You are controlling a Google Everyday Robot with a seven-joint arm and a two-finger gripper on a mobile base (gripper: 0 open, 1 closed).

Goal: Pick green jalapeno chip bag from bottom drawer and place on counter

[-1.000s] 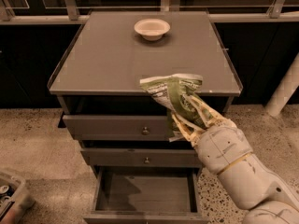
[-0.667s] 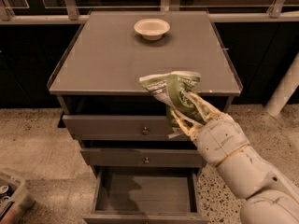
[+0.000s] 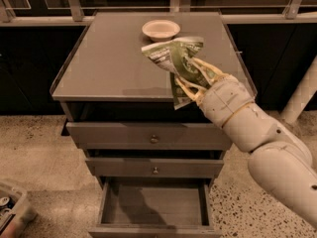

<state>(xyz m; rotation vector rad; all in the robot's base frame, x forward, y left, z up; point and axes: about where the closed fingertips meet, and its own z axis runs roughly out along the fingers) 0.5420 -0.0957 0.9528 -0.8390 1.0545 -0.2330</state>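
Observation:
My gripper (image 3: 190, 81) is shut on the green jalapeno chip bag (image 3: 173, 58), an olive green foil bag with white ends. It holds the bag in the air above the front right part of the counter (image 3: 109, 63). The bottom drawer (image 3: 153, 207) is pulled open below and shows only its bare grey floor. My white arm (image 3: 262, 138) reaches in from the lower right.
A white bowl (image 3: 161, 29) stands at the back middle of the counter. Two shallower drawers with round knobs (image 3: 154, 139) are slightly ajar above the bottom drawer. A bin (image 3: 10, 209) sits on the floor at the lower left. A white post (image 3: 302, 93) stands at the right.
My gripper has risen with the chip bag and moved further in over the counter's front right area. The drawers and the bowl have not moved.

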